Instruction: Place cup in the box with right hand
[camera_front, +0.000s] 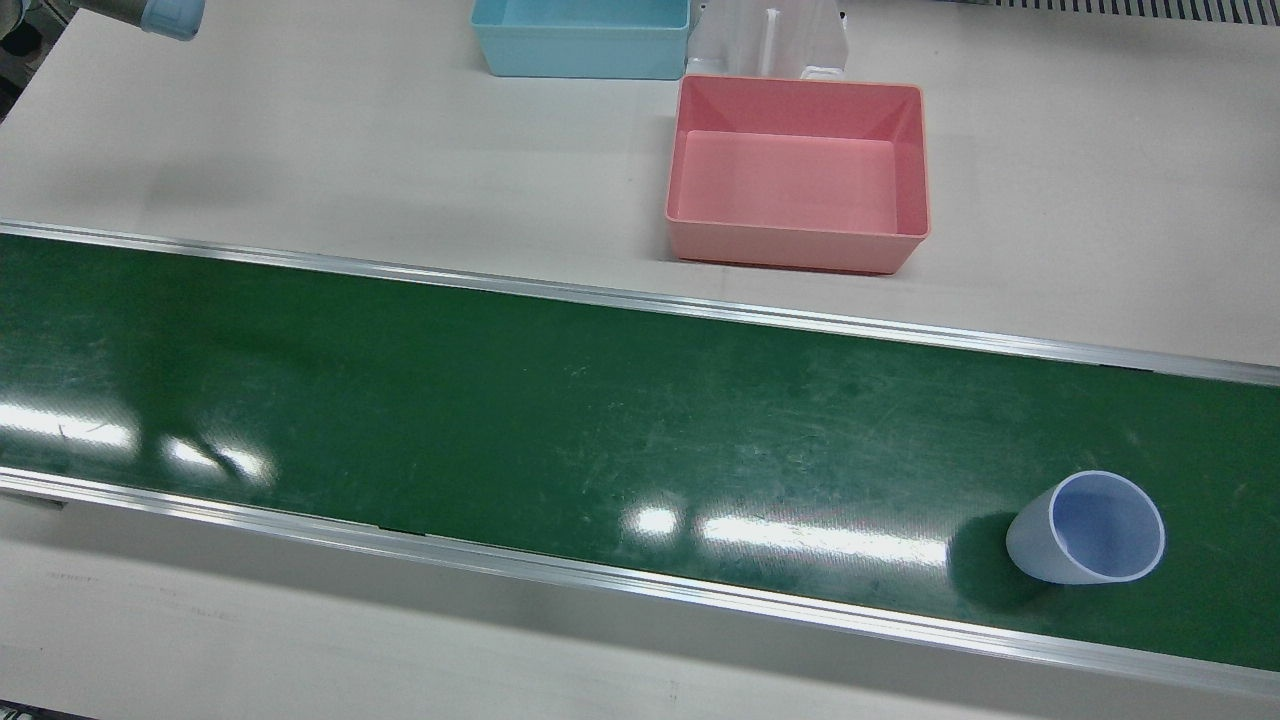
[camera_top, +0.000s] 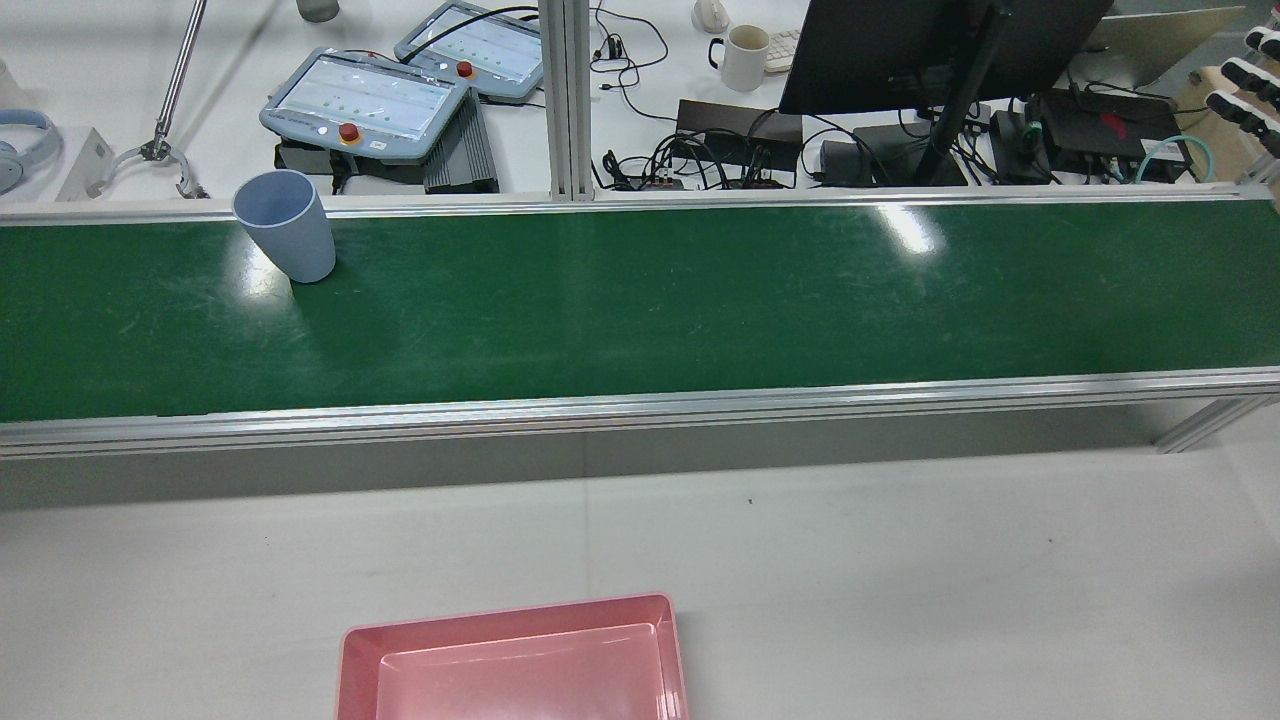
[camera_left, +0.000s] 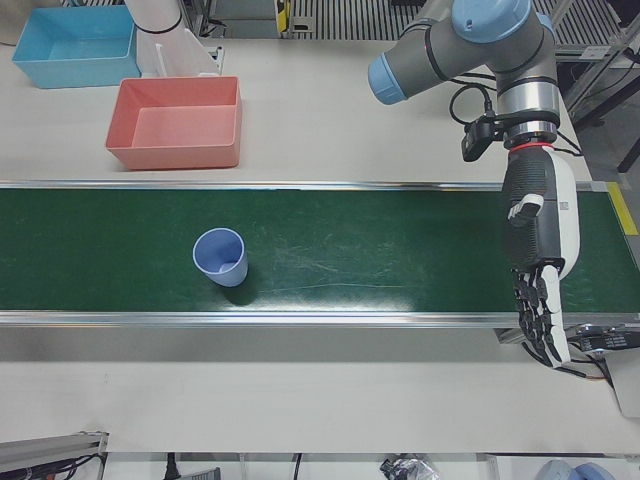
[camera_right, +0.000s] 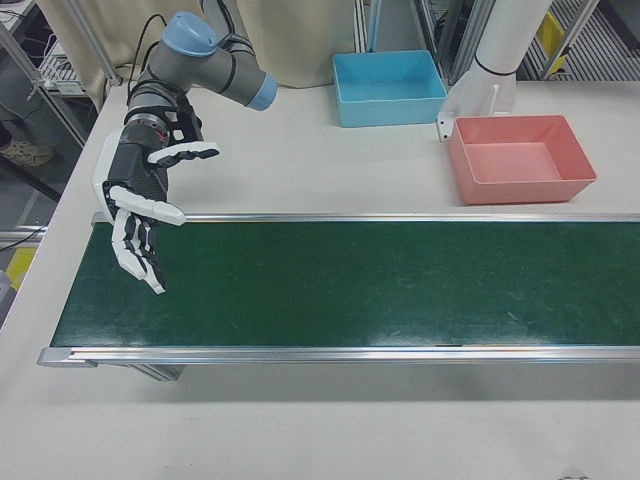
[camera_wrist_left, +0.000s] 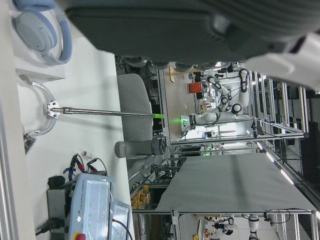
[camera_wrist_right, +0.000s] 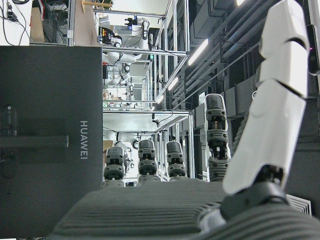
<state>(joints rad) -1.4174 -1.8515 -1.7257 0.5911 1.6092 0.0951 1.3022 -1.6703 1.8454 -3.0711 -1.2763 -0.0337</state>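
A pale blue cup (camera_front: 1090, 527) stands upright on the green belt (camera_front: 500, 400), on my left arm's half, also seen in the rear view (camera_top: 285, 225) and the left-front view (camera_left: 221, 257). The pink box (camera_front: 790, 245) sits on the white table beyond the belt, with nothing in it (camera_right: 520, 190). My right hand (camera_right: 140, 215) hangs open over the opposite end of the belt, fingers spread and roughly level, far from the cup. Over the other end, my left hand (camera_left: 535, 270) is open and points nearly level. Neither hand holds anything.
A light blue box (camera_front: 580, 40) and a white pedestal (camera_front: 770, 40) stand behind the pink box. Across the belt in the rear view are teach pendants (camera_top: 365, 100), a monitor (camera_top: 930, 50), a mug (camera_top: 745, 55) and cables.
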